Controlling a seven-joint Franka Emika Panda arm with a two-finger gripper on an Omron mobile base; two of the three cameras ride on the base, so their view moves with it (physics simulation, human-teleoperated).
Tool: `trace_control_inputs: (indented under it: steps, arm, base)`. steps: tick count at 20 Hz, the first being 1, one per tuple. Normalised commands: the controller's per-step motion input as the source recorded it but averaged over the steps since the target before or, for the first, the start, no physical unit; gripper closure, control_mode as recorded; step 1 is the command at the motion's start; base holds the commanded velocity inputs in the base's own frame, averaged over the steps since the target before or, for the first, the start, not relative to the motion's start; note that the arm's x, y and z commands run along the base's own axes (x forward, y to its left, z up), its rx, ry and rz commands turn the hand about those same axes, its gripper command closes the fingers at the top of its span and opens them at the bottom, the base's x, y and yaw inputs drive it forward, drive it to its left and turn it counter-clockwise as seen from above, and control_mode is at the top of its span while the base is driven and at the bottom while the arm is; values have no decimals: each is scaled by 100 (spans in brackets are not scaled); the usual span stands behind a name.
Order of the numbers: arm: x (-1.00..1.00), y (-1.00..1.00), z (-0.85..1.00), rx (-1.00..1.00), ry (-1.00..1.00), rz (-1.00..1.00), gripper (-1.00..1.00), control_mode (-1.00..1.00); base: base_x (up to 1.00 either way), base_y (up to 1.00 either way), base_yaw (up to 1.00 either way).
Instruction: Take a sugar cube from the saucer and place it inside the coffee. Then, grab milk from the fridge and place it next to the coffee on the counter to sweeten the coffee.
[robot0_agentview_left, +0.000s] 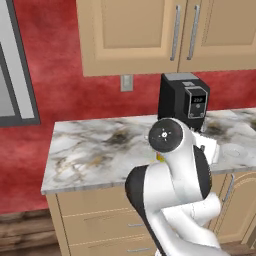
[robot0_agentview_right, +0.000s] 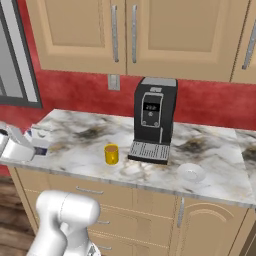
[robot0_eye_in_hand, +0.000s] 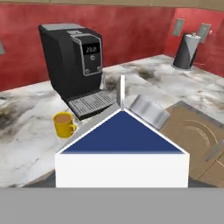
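A deep red wall (robot0_agentview_right: 75, 90) runs behind the worktop, with a pale outlet plate (robot0_agentview_right: 114, 82) set into it. Light tan upper cabinets (robot0_agentview_right: 150, 35) with silver bar handles hang above. A grey-framed window (robot0_agentview_left: 15, 75) sits off to one side; dark wooden flooring (robot0_agentview_left: 20, 235) lies below.

left base: behind arm, looks forward-down, mid range | right base: same, from other side — both share counter (robot0_agentview_left: 90, 150), coffee machine (robot0_agentview_right: 152, 117) | hand: low and close over the counter edge, facing coffee machine and coffee (robot0_eye_in_hand: 64, 124) (milk (robot0_eye_in_hand: 122, 153) fills foreground)
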Motion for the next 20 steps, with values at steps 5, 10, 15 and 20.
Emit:
trace_control_inputs:
  steps: [5,10,15,20]
  arm:
    - [55,32,-49,0,0,-63,100,-100]
    - [79,2,-37,0,0,-43,100,-100]
    - [79,-6,-32,0,0,-30,100,-100]
    - [41,0,-62,-12,-2,-9,100,-100]
  base:
    - [0,0,0]
    - [0,0,0]
    - [0,0,0]
    - [0,0,0]
